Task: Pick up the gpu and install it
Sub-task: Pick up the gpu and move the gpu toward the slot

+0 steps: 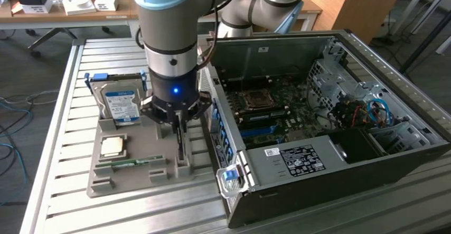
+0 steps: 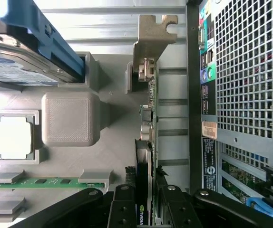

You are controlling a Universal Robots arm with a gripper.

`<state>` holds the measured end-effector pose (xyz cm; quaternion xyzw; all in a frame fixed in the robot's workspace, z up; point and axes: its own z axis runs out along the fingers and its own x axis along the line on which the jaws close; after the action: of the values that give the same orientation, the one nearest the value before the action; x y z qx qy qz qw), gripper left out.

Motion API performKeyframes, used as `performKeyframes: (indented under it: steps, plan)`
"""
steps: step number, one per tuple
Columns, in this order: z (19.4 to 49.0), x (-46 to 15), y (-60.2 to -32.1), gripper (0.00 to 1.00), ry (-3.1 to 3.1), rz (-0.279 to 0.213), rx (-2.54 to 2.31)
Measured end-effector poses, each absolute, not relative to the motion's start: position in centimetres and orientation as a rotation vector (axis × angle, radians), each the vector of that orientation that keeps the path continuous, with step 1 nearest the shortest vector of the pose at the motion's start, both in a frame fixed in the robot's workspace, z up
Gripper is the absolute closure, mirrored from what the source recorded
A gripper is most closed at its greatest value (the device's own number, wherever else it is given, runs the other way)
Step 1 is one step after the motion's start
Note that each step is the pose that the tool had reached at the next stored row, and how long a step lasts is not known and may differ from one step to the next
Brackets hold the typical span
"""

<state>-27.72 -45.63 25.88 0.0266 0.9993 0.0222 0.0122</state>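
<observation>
Your tool is clamped on the gpu, a finger against each broad face. The card stands edge-up in its slot on the grey tray, just beside the open computer case on the table.

So the arm is coming in from the top of the exterior view, with the pale-blue-capped joint up high and the silver wrist section pointing pretty much straight down. There's a blue light glowing on the black wrist piece just above the claw. The claw hangs vertical, fingers aimed down. In the wrist view the claw has its two black fingers sitting partway closed, one on each side of the gpu, which stands on edge between them, pads right up against its faces. Second elbow section bends off behind it.
</observation>
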Motion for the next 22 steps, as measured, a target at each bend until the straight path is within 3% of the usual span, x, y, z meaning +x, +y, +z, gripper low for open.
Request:
performKeyframes:
  steps: [22]
  plan:
    - [35.4,-27.7,-45.6,0.74,3.115,0.069,0.083]
